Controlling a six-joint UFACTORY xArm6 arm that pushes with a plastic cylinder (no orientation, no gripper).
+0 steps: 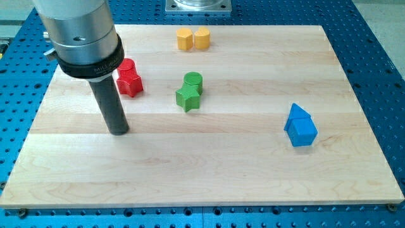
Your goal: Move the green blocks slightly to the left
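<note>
Two green blocks touch each other near the board's middle: a green cylinder [193,81] at the upper right and a green star-shaped block [187,97] just below and left of it. My tip [118,131] rests on the board well to the left of them and a little lower. It touches no block. The dark rod rises from the tip to the large grey arm end at the view's top left.
Two red blocks [129,77] sit together just up and right of the rod. Two yellow blocks [193,38] sit near the board's top edge. Two blue blocks [300,125] sit at the right. The wooden board [209,171] lies on a blue perforated table.
</note>
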